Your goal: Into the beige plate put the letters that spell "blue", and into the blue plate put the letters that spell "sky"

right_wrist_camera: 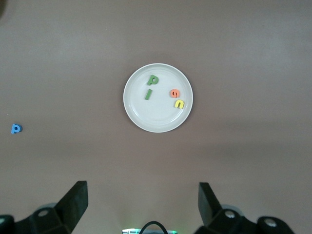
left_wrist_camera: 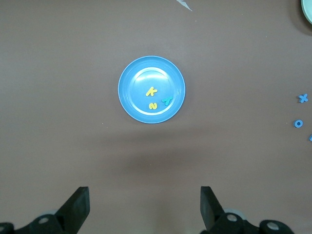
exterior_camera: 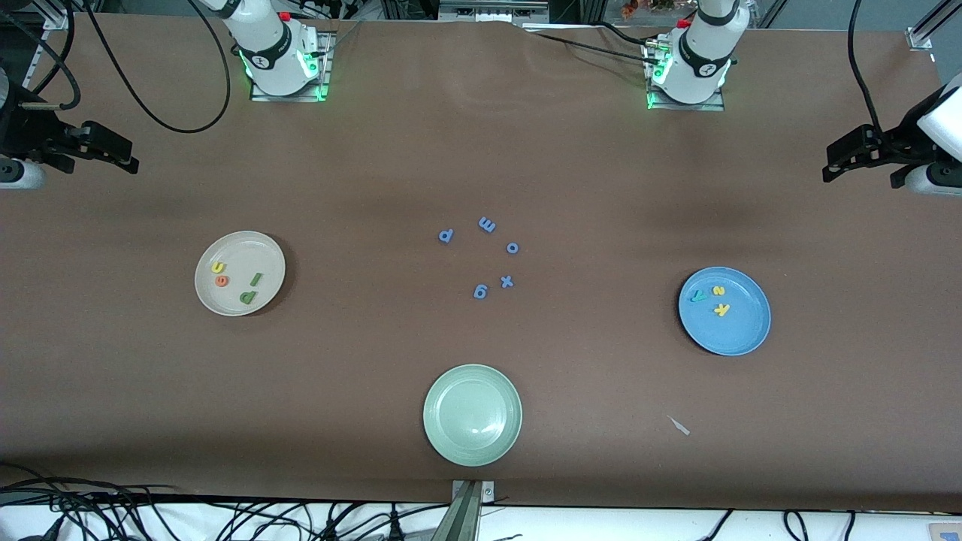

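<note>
The beige plate (exterior_camera: pixel 225 252) (right_wrist_camera: pixel 146 117) lies toward the right arm's end of the table. In it are the dark green b (exterior_camera: pixel 247 297), the green l (exterior_camera: pixel 255 279), the yellow u (exterior_camera: pixel 218 267) and the orange e (exterior_camera: pixel 221 281). The blue plate (exterior_camera: pixel 740 334) (left_wrist_camera: pixel 134 97) lies toward the left arm's end and holds the yellow s (exterior_camera: pixel 718 291), the yellow k (exterior_camera: pixel 721 309) and the teal y (exterior_camera: pixel 700 295). My right gripper (exterior_camera: pixel 113 150) (right_wrist_camera: pixel 142 202) hangs open and empty high over its end of the table. My left gripper (exterior_camera: pixel 857 161) (left_wrist_camera: pixel 145 204) hangs open and empty high over the other end.
Blue letters p (exterior_camera: pixel 446 236), m (exterior_camera: pixel 487 224), o (exterior_camera: pixel 512 247), x (exterior_camera: pixel 506 282) and g (exterior_camera: pixel 480 291) lie loose mid-table. A pale green plate (exterior_camera: pixel 432 413) sits nearer the front camera. A small pale scrap (exterior_camera: pixel 680 426) lies near the blue plate.
</note>
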Controlling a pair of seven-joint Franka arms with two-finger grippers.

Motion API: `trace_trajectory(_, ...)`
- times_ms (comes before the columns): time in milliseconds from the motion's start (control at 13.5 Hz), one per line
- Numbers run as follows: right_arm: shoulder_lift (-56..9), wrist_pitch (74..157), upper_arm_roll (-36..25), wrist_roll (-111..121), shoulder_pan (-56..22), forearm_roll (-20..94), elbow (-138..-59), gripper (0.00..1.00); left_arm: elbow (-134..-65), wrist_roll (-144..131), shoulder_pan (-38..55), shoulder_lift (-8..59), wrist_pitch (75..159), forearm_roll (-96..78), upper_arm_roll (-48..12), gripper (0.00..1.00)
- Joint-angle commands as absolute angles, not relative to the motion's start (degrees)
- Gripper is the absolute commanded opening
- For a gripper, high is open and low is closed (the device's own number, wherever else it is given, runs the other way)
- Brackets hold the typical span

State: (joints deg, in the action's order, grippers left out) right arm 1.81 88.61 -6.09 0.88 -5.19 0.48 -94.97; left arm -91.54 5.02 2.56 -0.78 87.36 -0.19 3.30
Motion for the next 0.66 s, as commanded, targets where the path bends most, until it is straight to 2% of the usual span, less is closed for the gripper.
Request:
trace_trajectory(0,1.5,88.7,-5.2,1.0,-4.2,-0.2,-94.2,1.0,-89.8,4.7,2.4,-0.3,85.9,1.1,3.1,1.0)
trace_trajectory(591,1.5,88.7,-4.5,1.1,-4.0,-0.9,-94.2,1.0,-89.8,4.7,2.4,-0.3,85.9,1.1,3.1,1.0)
